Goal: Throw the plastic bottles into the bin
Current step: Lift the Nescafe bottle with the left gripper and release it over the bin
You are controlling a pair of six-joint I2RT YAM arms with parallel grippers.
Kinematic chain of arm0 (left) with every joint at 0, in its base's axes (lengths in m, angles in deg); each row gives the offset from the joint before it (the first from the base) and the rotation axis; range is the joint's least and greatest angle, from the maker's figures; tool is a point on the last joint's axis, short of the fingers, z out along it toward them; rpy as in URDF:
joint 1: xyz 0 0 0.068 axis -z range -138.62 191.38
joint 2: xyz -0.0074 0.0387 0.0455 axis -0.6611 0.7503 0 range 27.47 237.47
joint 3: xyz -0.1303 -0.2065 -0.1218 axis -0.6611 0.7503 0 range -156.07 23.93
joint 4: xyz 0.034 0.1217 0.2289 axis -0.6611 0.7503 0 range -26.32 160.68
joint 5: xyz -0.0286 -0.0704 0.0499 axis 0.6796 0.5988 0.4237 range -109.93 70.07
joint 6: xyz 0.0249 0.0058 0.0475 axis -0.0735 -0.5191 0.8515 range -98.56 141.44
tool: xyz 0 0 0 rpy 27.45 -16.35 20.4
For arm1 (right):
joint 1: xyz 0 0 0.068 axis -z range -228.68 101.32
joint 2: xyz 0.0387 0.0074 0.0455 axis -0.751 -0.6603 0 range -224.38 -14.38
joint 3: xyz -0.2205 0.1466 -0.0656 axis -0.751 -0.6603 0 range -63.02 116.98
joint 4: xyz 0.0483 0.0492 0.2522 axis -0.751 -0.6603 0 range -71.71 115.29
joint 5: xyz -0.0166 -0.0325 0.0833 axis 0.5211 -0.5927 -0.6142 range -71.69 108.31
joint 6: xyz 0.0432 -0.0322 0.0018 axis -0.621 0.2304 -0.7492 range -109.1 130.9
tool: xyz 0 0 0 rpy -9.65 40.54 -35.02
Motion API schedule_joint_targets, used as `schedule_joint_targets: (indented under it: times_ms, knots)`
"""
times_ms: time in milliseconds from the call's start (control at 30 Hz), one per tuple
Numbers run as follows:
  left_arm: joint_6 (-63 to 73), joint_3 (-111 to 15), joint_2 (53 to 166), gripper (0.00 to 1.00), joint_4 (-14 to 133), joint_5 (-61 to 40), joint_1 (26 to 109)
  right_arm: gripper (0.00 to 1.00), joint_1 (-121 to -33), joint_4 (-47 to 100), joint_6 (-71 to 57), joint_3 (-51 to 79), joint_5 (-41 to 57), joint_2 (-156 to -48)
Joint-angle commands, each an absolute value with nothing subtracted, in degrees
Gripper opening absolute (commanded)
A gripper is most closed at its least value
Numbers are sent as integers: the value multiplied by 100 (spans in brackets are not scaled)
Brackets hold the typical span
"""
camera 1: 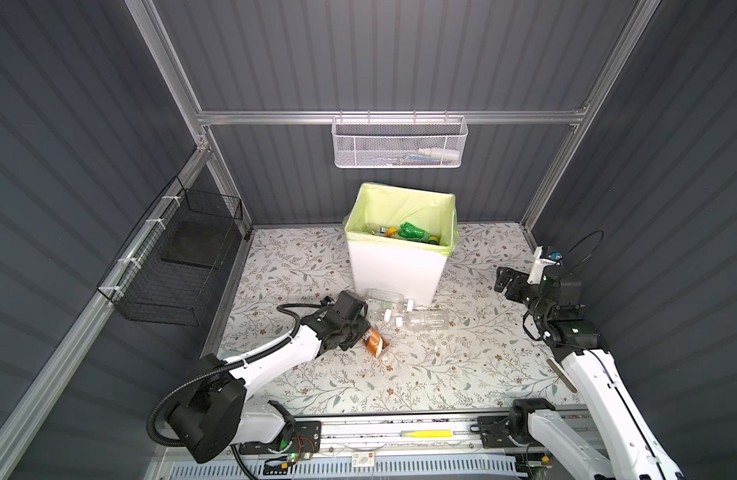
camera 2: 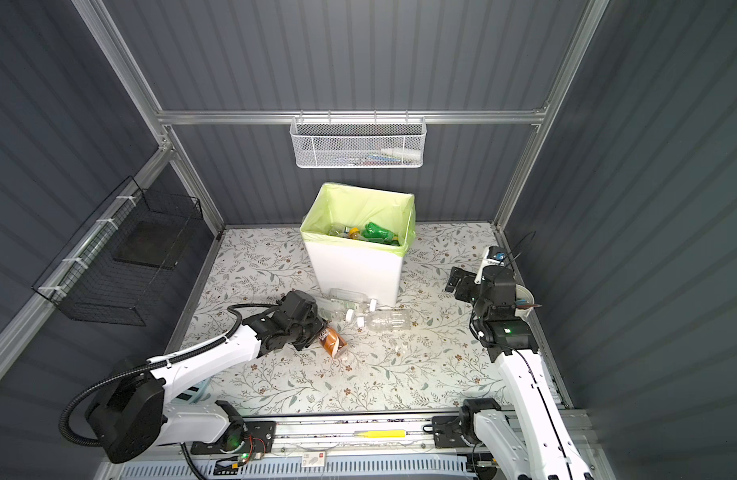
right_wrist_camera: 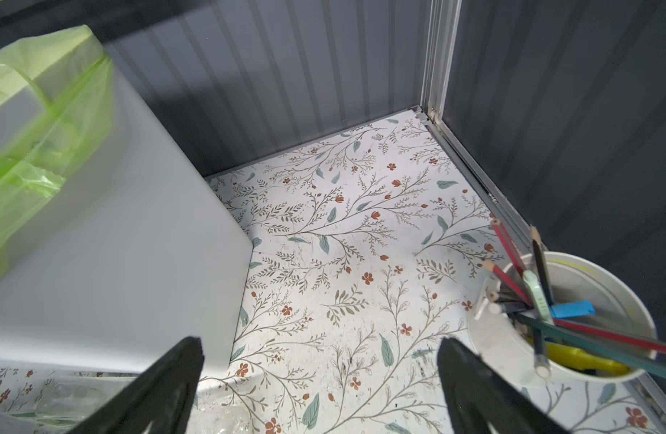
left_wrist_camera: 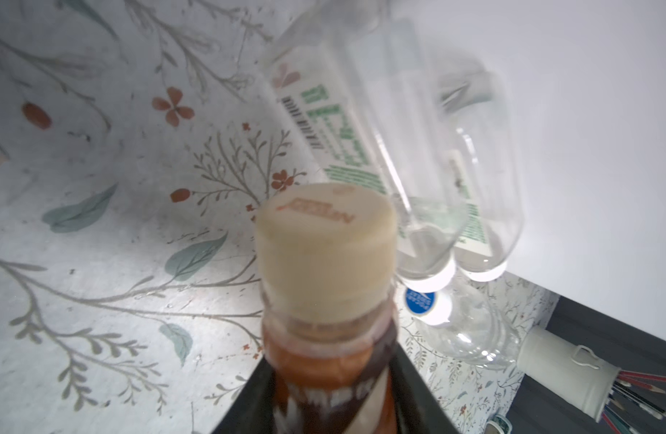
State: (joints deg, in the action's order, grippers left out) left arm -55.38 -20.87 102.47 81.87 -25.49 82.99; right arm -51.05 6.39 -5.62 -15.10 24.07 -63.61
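My left gripper [camera 1: 357, 332] is shut on a brown-labelled plastic bottle [camera 1: 376, 341] with a cream cap [left_wrist_camera: 324, 240]; the bottle lies low over the floral mat in front of the bin. In the left wrist view the dark fingers [left_wrist_camera: 241, 406] press the bottle's sides. Three clear plastic bottles [camera 1: 427, 320] [camera 1: 382, 296] [left_wrist_camera: 342, 124] lie together at the foot of the bin [camera 1: 396, 274]. This white bin with a lime-green bag holds several bottles, one of them green [camera 1: 412, 230]. My right gripper [camera 1: 504, 283] [right_wrist_camera: 320, 360] hangs open and empty to the right of the bin.
A white cup of pens [right_wrist_camera: 511, 357] stands by the right wall, close beside the right gripper. A white mesh basket [camera 1: 398, 143] hangs on the back rail. On the left wall hangs a black wire basket [camera 1: 175, 266]. A yellow tool [camera 1: 427, 433] lies on the front rail.
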Motion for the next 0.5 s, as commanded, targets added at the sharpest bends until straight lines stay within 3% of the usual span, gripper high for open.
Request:
schedule_joint_targets:
  times_ms: [0,267,467]
  knots:
    - [-5214,-2444,9911,30,8477,-3030,8332,99,-5079,665,-597,-1546,2403,-6348]
    - [-3886,-3938,9350,29,9410,-4337,8339,99,-5070,687,-563,-1437,2409,-6377]
    - [-1395,-6112,9393,29,9181,-5616,8339,99,-5066,749,-571,-1320,2427,-6336]
